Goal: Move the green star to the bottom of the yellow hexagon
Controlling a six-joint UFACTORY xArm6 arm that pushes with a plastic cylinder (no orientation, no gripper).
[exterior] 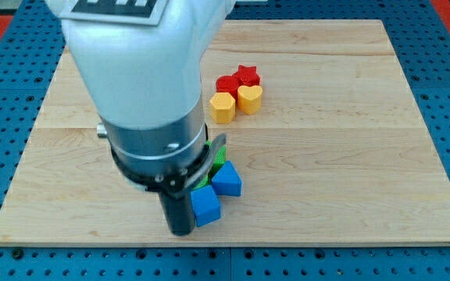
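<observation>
The yellow hexagon (223,107) lies at the board's upper centre, touching a yellow heart (249,97). A green block (219,154), which may be the green star, peeks out from under the arm below the hexagon; most of it is hidden, so its shape is unclear. Another bit of green (202,186) shows between the arm and the blue blocks. The dark rod comes down at the view's bottom, and my tip (180,232) sits just left of the lower blue block (205,206), close to or touching it.
A red star (247,76) and a round red block (227,84) sit just above the yellow pair. A second blue block (226,179) lies right of the green pieces. The big white arm body (139,70) hides the board's left centre. The wooden board (350,156) ends near the tip.
</observation>
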